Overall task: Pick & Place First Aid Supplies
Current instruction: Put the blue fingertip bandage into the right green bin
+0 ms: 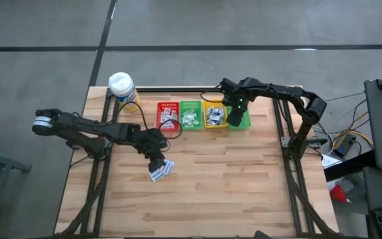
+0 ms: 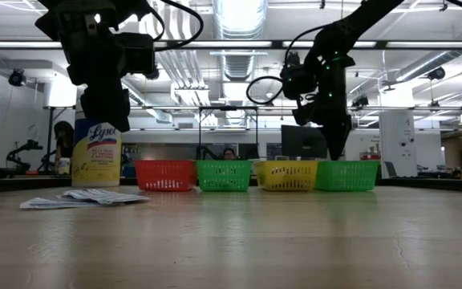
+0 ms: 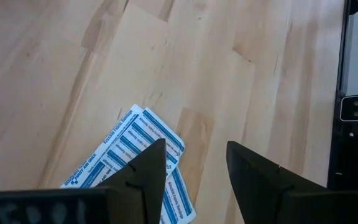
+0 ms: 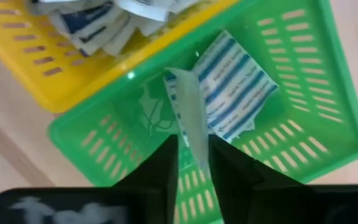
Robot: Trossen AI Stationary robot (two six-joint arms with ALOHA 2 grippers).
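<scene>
First aid packets [image 1: 161, 170]: we see a few blue-striped white sachets overlapping on the tabletop [image 1: 231, 186]; more fill the bins, one lying in the far green bin [image 4: 278, 155].
Handling: we judge them light, thin and floppy, best pinched at an edge.
Left pincer [image 3: 194, 171]: open, hovering well above the loose pile.
Right pincer [image 4: 193, 163]: a sachet stands between its nearly closed fingers over the green bin; we cannot tell if the grip holds.
Hidden: we cannot read the print or count the pile.

Even overhead light; worktop [image 1: 231, 179] evenly lit, shadows faint. In the low view, ceiling strip lights [image 2: 243, 16] are blown out at top centre and arms are reduced to silhouettes. Right wrist view is blurred near the lens.
</scene>
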